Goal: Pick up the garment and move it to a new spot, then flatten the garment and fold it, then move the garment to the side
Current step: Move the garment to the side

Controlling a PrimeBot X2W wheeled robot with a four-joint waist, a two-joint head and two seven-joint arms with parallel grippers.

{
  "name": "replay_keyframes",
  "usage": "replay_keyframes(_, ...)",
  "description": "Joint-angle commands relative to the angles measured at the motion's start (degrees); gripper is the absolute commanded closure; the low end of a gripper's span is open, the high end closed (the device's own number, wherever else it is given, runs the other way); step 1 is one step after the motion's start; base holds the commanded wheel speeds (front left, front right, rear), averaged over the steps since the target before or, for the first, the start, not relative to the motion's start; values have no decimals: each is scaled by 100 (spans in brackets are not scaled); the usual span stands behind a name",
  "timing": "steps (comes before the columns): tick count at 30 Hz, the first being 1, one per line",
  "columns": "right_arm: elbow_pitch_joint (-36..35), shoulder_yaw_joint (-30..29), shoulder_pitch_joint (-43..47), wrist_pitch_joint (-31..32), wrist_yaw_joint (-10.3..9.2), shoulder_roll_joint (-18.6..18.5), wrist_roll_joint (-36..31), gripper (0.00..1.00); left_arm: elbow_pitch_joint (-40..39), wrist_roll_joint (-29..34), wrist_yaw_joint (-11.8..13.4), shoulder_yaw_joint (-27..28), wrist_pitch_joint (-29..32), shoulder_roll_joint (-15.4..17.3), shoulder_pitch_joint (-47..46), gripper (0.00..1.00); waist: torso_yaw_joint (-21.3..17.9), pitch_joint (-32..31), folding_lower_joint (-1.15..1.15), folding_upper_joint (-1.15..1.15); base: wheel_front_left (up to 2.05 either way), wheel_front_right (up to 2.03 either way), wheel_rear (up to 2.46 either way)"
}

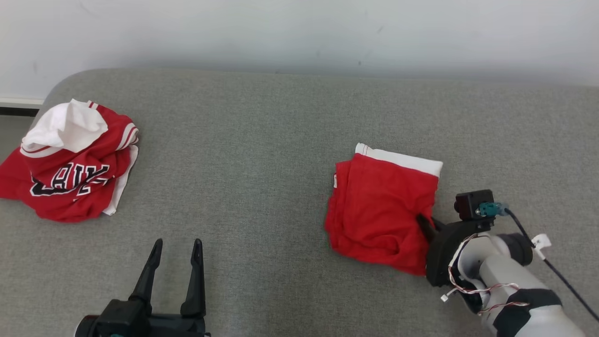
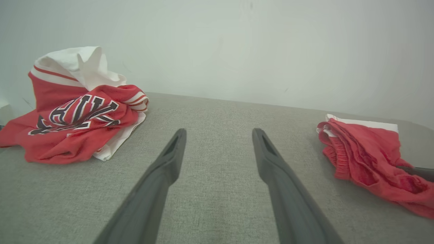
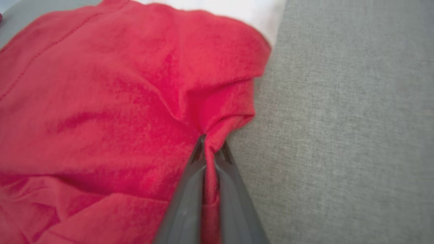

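The garment is a folded red piece with a white band along its far edge, lying right of centre on the grey cushioned surface. My right gripper is at its near right edge, shut on a pinch of the red cloth. In the right wrist view the fabric bunches into a fold between the closed fingers of that gripper. My left gripper stands open over bare surface at the lower left, holding nothing. In the left wrist view the garment lies far to the right of the open left gripper.
A crumpled red and white jersey with black lettering lies at the far left of the surface, also seen as a heap in the left wrist view. A pale wall runs behind. Bare grey surface stretches between the two clothes.
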Motion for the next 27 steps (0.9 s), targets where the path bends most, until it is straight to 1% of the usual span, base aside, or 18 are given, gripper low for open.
replay_keyframes(1,-15,87,-79,-14,-16,-164,29,100,6,-41,2,-14,-18,-3,-122,0,-55,70,0,0,0,0,0)
replay_keyframes(4,-124,467,-284,102,-16,-404,43,100,-10,-17,-22,-59,-18,-3,-203,0,-139,207,0,0,0,0,0)
replay_keyframes(7,-329,919,-600,261,-16,-754,16,100,-56,33,-42,-84,-18,-3,-323,0,-287,423,0,0,0,0,0)
replay_keyframes(14,-911,1824,-1552,461,-16,-1614,220,100,-247,243,-66,11,-18,10,-633,0,-836,1194,0,0,0,0,0)
replay_keyframes(17,-1036,2081,-1953,436,-15,-1967,344,100,-369,354,-92,69,-19,78,-743,0,-1070,1525,0,0,0,0,0)
replay_keyframes(21,-1109,2314,-2428,360,-15,-2323,504,100,-607,478,-88,174,-18,171,-833,0,-1384,1894,0,0,0,0,0)
replay_keyframes(24,-1102,2459,-2718,273,-15,-2519,630,100,-766,560,-76,286,-18,270,-844,0,-1595,2112,0,0,0,0,0)
replay_keyframes(27,-1063,2572,-2967,172,-15,-2641,676,100,-922,632,-66,376,-18,366,-843,0,-1800,2264,0,0,0,0,0)
